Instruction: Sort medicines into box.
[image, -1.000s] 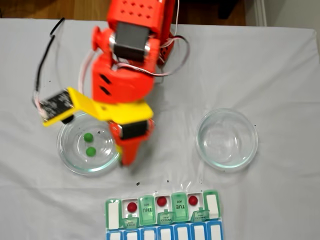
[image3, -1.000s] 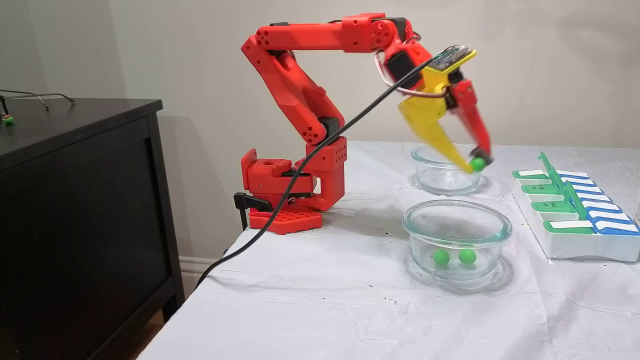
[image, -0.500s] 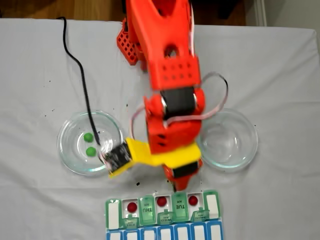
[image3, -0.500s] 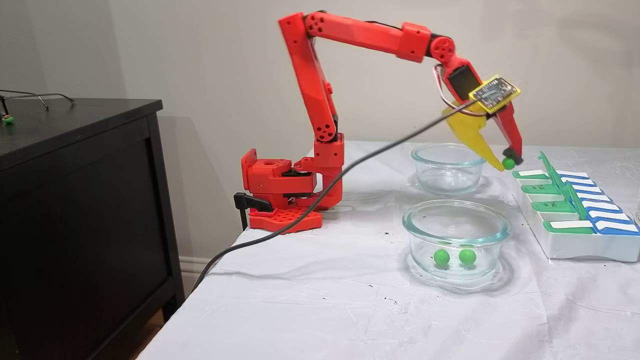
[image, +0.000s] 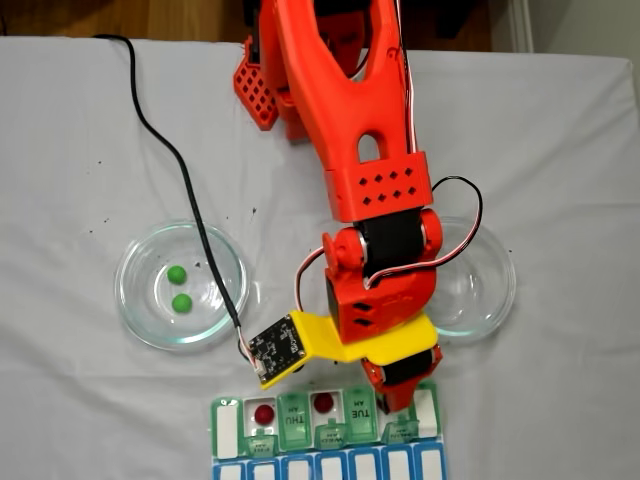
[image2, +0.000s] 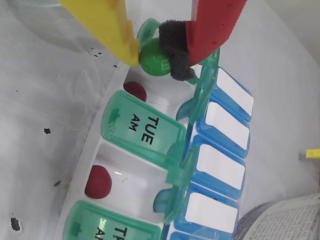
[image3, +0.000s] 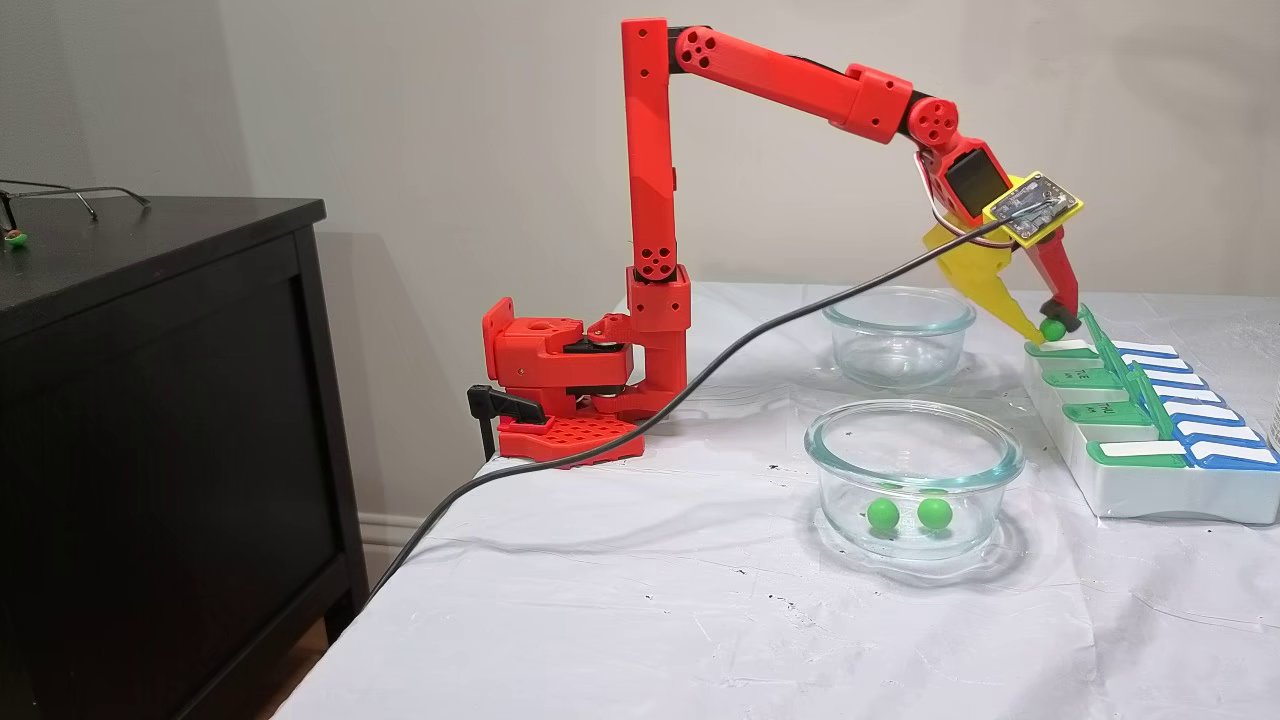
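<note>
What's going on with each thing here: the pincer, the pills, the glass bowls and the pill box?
Pincer: shut on a green pill, above the box's open MON compartment.
Two green pills: lying in one glass bowl.
Other glass bowl: nothing visible inside.
Red pills: resting in open compartments.
Pill box: TUE and THU lids shut, lids between them raised.

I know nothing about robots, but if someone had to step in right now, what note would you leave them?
Gripper: shut on a green pill, held just above the pill organizer.
Done: red pills in open compartments, two in the wrist view.
Left: release this pill into the organizer; then the two green pills in the glass dish. The other glass dish holds no pills.
</note>
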